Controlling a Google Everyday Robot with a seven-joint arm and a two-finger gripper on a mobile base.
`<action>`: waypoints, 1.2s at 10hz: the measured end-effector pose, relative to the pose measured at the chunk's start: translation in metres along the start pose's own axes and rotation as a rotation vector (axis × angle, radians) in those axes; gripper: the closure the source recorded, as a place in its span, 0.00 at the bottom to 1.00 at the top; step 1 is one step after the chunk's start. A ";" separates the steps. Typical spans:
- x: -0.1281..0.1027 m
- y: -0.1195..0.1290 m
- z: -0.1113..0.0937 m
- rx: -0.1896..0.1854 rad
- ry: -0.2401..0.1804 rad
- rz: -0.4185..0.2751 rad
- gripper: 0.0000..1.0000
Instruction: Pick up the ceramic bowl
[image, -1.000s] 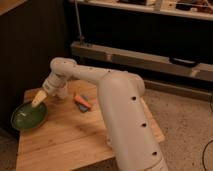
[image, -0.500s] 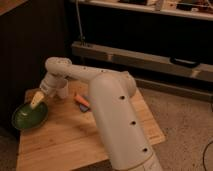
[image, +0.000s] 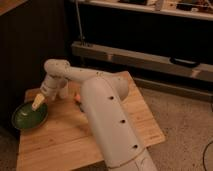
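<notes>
The ceramic bowl (image: 29, 117) is a shallow, glossy dark-green bowl near the left edge of the wooden table (image: 65, 145). My white arm reaches across the table from the lower right. My gripper (image: 37, 104), with pale yellowish fingertips, hangs at the bowl's right rim, just above or touching it. A small orange object (image: 77, 98) lies on the table beside the arm, partly hidden by it.
A dark wall or cabinet (image: 30, 45) stands behind and left of the table. A long metal rail with shelving (image: 140, 57) runs behind the table. Speckled floor (image: 185, 130) lies to the right.
The arm has shifted slightly and the gripper has lowered a little toward the bowl's right rim. The bowl has not moved.
</notes>
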 end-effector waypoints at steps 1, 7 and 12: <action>0.000 0.000 0.003 -0.003 0.014 0.000 0.28; 0.003 -0.002 0.017 0.010 0.061 0.008 0.84; 0.003 -0.004 0.014 0.059 0.059 0.002 0.49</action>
